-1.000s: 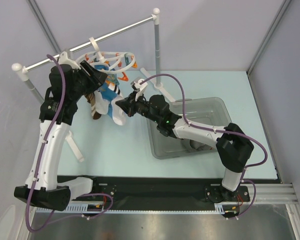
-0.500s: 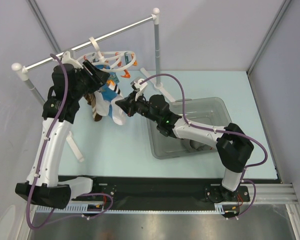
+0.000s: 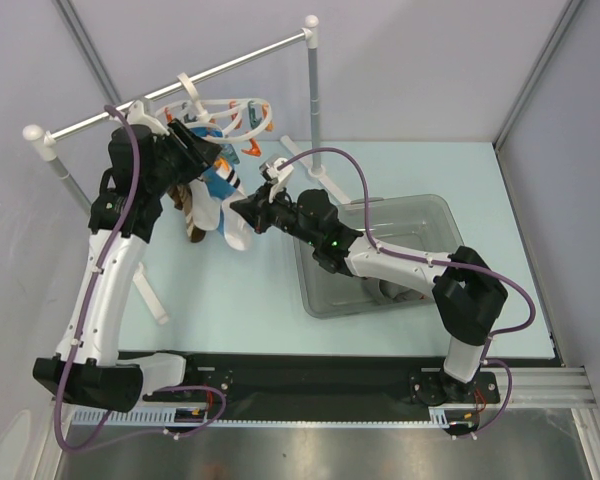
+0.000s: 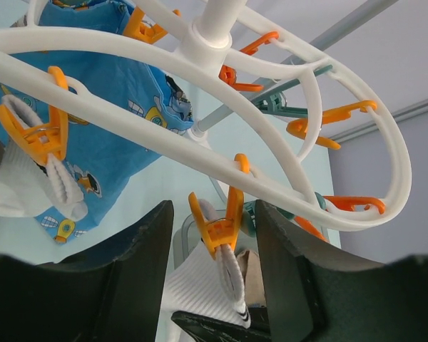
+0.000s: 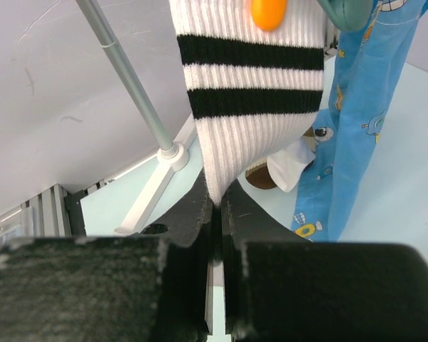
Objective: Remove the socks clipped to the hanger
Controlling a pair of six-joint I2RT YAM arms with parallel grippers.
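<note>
- Fingers of the right end effector (image 5: pixel 215 205) were pressed together on the middle of the white sock (image 5: pixel 251 107), which had two black stripes and hung above and below them.
- The orange clip (image 4: pixel 215 226) held the top of that sock and sat between the fingers of the left end effector (image 4: pixel 212 274), with a gap on each side.
- The left end effector was about half open and held nothing.
- The hanger (image 4: pixel 285 71) arched above the left end effector, clear of the surface (image 5: pixel 392 192).
- The blue cloth (image 4: pixel 121 135) hung up and left of the left end effector.
</note>
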